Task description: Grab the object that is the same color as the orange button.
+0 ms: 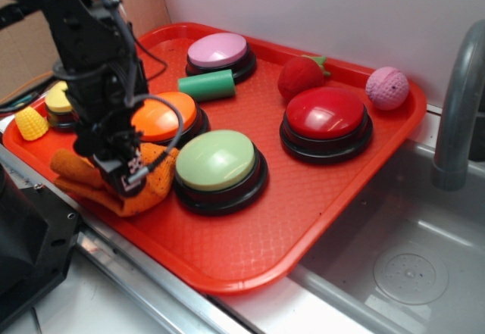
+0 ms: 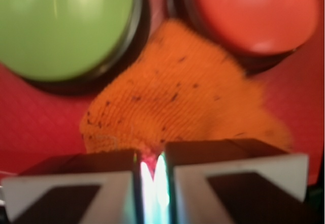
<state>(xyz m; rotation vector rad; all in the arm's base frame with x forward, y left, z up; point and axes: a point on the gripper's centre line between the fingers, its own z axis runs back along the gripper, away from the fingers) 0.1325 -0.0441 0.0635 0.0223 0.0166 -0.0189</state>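
Lying lengthwise along the tray's (image 1: 318, 220) front edge, the orange cloth (image 1: 144, 190) is pinched by the closed hand (image 1: 130, 179).

This looks like a kitchen sink station, likely a toy or mock-up one used as a robot test area. A grey faucet (image 1: 457, 114) rises at the right over a metal sink basin (image 1: 424, 235) with a round drain (image 1: 410, 278) in its floor. A red plastic serving tray (image 1: 303, 198) lies across the sink's edge, against a plain pale wall (image 1: 318, 8). Its load is playthings rather than dishes: big dome buzzer buttons (image 1: 326, 122), a toy strawberry (image 1: 300, 76), a pink ball (image 1: 387, 88) and a toy corn cob (image 1: 31, 123). A black robot arm (image 1: 87, 54) stands over the tray.
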